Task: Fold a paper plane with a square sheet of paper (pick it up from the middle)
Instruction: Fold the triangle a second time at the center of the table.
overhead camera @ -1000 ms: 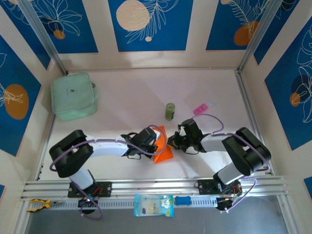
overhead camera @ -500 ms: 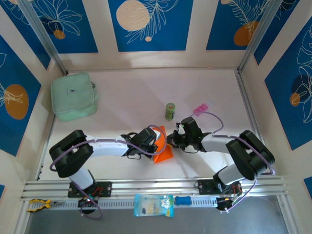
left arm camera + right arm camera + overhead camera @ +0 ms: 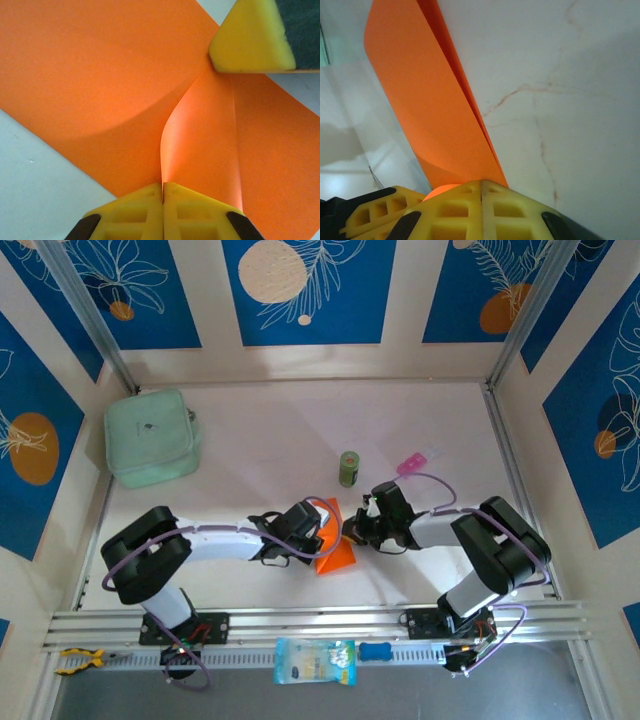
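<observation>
No lettering can be read anywhere (print on the blue-white packet [image 3: 314, 661] is too small).

Robotics lab, enclosed test cell. Left arm [image 3: 215, 540] and right arm [image 3: 490, 545] bolted to aluminium rail [image 3: 300, 622] at near edge of pale marbled table [image 3: 270, 430]. Aluminium frame posts [image 3: 95, 325] in far corners. Wall panels [image 3: 300, 290] printed blue with orange discs and white leaf outlines, like backdrop boards. Purple cables [image 3: 440, 483] looped along arms. Left gripper [image 3: 163, 186] and right gripper [image 3: 481, 184] have yellow lattice fingers. Mismatched props on table: mint-green pouch [image 3: 150, 438], small green can [image 3: 348, 469], pink packet [image 3: 412, 462]. Below rail, pliers [image 3: 80, 660] and snack packet [image 3: 314, 661].
</observation>
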Available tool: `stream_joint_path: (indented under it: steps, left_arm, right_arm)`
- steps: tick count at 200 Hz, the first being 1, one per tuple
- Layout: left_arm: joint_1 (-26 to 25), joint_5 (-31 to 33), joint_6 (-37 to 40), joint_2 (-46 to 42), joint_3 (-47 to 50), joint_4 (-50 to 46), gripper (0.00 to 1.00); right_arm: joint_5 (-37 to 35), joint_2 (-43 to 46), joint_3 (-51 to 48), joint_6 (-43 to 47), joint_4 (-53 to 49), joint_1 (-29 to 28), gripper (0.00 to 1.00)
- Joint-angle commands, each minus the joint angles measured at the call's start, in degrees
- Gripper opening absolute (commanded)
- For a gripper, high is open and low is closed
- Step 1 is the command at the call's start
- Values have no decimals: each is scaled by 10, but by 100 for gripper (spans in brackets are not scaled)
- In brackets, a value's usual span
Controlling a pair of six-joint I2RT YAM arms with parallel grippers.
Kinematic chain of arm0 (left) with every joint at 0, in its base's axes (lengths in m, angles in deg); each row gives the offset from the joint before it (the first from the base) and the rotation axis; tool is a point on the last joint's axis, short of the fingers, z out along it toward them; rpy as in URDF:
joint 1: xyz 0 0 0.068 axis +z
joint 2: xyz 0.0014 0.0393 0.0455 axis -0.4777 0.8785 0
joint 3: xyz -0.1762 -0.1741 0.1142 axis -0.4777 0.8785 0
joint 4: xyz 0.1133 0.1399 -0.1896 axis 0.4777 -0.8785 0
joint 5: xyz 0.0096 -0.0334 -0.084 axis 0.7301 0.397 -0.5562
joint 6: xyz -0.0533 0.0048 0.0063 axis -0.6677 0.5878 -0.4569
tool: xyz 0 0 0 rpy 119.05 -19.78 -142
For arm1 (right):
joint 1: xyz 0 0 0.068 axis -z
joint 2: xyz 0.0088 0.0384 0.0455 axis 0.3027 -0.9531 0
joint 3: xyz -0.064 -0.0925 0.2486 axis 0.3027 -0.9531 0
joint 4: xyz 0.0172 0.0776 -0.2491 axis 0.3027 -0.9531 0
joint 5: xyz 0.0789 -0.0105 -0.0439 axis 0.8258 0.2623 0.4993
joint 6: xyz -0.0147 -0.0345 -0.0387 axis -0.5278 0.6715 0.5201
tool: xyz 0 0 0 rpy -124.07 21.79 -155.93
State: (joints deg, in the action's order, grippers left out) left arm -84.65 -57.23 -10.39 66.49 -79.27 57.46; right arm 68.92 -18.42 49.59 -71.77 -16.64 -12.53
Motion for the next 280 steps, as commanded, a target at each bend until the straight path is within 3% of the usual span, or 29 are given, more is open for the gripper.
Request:
stream_joint_path:
  steps: [1, 71, 143, 225, 280]
  left_arm:
    - [7, -9, 10, 14, 0, -31, 7]
    - [7, -12, 9, 15, -1, -30, 7]
    - [7, -11, 9, 13, 0, -32, 7]
    - [7, -13, 7, 3, -5, -34, 10]
    - [13, 10, -23, -62, -29, -75, 33]
  right_arm:
    - [-35, 21, -20, -15, -26, 19, 0]
    - [-12, 101, -1, 23, -75, 2, 0]
    - [21, 22, 35, 8, -34, -83, 0]
    - [-9, -21, 14, 12, -68, -90, 0]
    - [-14, -16, 5, 2, -62, -86, 0]
